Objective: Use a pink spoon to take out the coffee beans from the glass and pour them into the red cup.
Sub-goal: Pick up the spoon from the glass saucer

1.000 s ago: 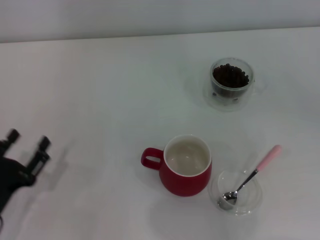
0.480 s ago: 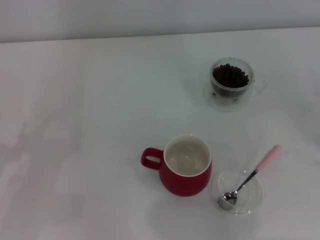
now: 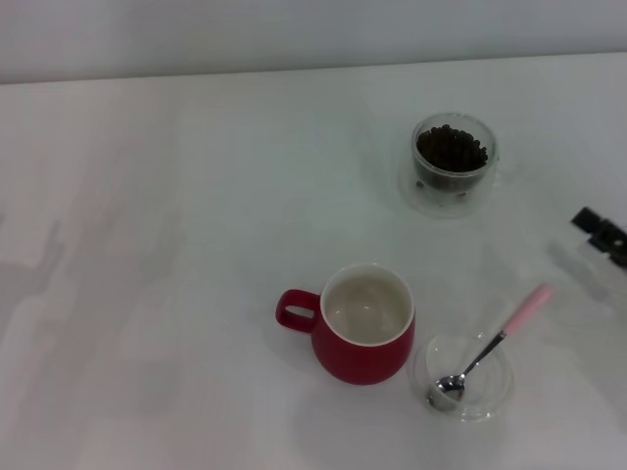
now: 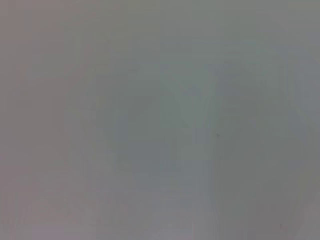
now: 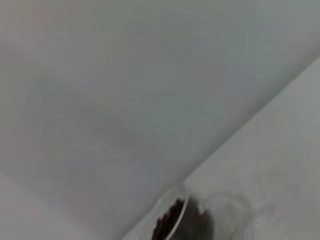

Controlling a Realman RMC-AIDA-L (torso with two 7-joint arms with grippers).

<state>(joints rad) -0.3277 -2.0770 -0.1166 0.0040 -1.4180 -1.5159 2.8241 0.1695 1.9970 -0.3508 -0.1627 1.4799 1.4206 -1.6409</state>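
A bare white table (image 3: pixel 196 196) meets a pale wall at the back. At the table's right edge in the head view, the dark tip of the right gripper (image 3: pixel 600 235) has just come into sight where half a second ago there was nothing; too little of it shows to tell whether its fingers are spread or pressed together, and it holds nothing visible. It stands apart from the pink spoon (image 3: pixel 488 351), whose pink handle points up toward it while the metal bowl rests in a shallow clear dish (image 3: pixel 495 392) just beside the red cup (image 3: pixel 363 323), which is empty. The glass (image 3: pixel 453 163) sits farther back, well apart from the cup, the coffee beans (image 3: pixel 451 151) heaped inside; the right wrist view catches that glass (image 5: pixel 200 220) and its beans (image 5: pixel 167 222) too. The left gripper, visible at the left a second ago, has gone from the head view, and its wrist camera shows only blank surface. The arrival suggests the right arm is starting its reach for the spoon handle; no scooping has begun.
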